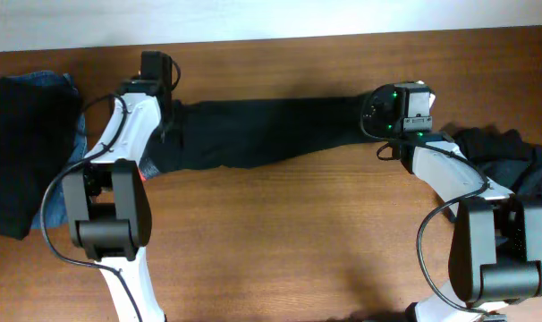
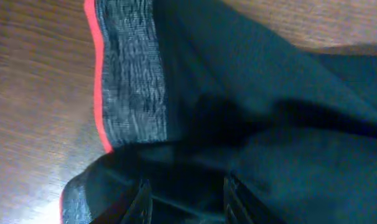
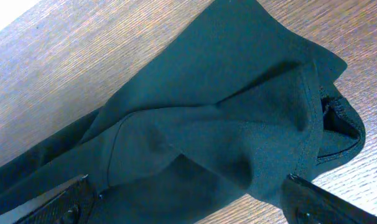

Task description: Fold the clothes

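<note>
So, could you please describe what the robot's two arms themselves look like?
Both the left arm and right arm have white curved links, chunky black joint housings and looping black cables. The right wrist shows small green lights. The jaws are black.

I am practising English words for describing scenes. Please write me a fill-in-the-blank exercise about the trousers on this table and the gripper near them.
1. The grey waistband of the black trousers has a ____ edge.
2. The right gripper stands ____ above the end of the trouser leg.
3. The waistband end of the trousers lies on the robot's ____ side.

Missing words: red; open; left
</note>
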Available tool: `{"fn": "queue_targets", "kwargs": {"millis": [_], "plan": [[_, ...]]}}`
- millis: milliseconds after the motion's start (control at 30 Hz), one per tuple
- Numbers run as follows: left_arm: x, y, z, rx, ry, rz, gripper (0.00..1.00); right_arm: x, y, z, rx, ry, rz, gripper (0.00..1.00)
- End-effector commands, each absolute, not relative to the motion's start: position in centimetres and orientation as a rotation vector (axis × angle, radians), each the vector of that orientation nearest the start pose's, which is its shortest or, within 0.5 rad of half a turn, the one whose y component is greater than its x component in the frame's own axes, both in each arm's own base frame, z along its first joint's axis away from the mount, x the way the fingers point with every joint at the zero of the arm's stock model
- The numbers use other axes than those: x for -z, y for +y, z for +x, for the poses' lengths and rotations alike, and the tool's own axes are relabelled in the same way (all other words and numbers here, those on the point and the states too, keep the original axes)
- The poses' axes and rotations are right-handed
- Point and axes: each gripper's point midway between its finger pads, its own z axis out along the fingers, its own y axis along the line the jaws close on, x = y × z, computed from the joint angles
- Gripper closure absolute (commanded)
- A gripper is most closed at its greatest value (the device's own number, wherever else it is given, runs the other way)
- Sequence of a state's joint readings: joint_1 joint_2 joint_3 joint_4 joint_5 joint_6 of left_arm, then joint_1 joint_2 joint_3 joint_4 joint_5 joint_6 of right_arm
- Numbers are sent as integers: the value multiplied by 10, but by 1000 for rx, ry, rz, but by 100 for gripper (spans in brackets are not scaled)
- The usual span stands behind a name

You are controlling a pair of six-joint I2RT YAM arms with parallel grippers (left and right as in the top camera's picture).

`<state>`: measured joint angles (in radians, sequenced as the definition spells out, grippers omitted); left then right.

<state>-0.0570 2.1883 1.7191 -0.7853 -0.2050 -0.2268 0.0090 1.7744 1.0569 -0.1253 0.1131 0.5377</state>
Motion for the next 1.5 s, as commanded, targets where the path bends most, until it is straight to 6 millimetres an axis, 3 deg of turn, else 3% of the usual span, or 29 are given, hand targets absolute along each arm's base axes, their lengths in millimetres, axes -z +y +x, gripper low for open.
{"fn": "queue_targets", "kwargs": {"millis": [0,167,633,700,733,800,967,1133,1333,1433,1467], "plan": [[-34,4,499,-206,2768,-258,62,-87,-17,464,-122,2284,665,1],[-32,3,506,-188,2745,-258,63,-87,-17,464,-122,2284,665,1],[-15,1,489,-191,2817,-252,69,-87,-17,464,-122,2284,665,1],[-12,1,488,-192,2823,-252,79,-87,-17,464,-122,2284,665,1],[-11,1,489,-191,2822,-256,89,-87,-17,464,-122,2284,665,1],[-11,1,490,-188,2816,-268,96,-87,-17,464,-122,2284,665,1],[-14,1,497,-180,2786,-269,100,-87,-17,464,-122,2284,665,1],[-37,0,512,-167,2734,-270,100,-86,-17,464,-121,2285,666,1],[-84,-2,540,-140,2625,-265,100,-85,-17,464,-120,2287,666,1],[-87,-4,540,-140,2630,-242,100,-85,-17,464,-120,2287,667,1],[-85,-5,536,-147,2650,-223,95,-85,-17,464,-120,2287,666,1]]}}
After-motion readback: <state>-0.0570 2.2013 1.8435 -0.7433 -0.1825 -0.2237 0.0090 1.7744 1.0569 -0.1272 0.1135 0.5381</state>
